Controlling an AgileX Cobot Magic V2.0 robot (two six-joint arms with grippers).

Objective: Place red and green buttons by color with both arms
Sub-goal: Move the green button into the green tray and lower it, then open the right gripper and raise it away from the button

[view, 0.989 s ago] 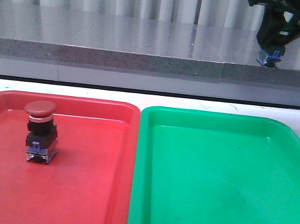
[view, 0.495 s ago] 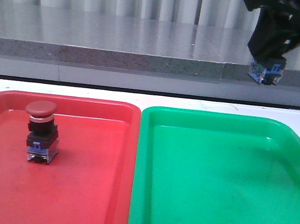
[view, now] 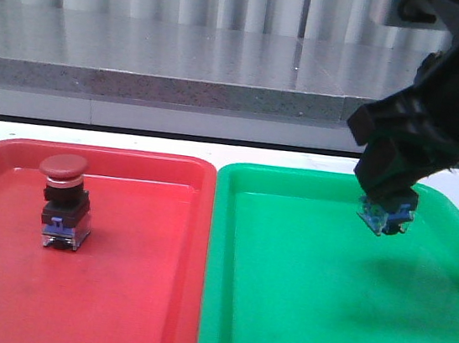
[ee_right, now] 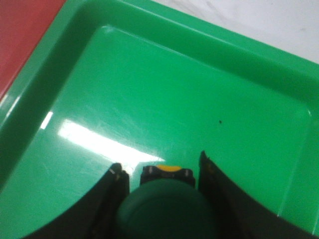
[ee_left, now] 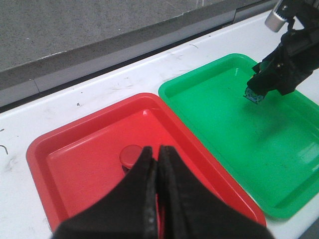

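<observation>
The red button (view: 62, 200) stands upright in the red tray (view: 129, 294), towards its far left; its cap also shows in the left wrist view (ee_left: 130, 155), just beyond the fingertips. My left gripper (ee_left: 158, 152) hangs above the red tray, shut and empty. My right gripper (view: 385, 211) is shut on the green button (ee_right: 167, 206) and holds it a little above the green tray (view: 295, 315), over its far right part. Only the button's blue base (view: 386, 216) shows below the jaws in the front view. It also shows small in the left wrist view (ee_left: 251, 95).
The two trays sit side by side on a white table (ee_left: 89, 94). A grey stone ledge (view: 181, 89) runs behind them. The right arm (view: 449, 107) reaches in from the upper right.
My right gripper has come down and slightly left with the green button, from high by the grey ledge to just above the green tray. The red button has not moved.
</observation>
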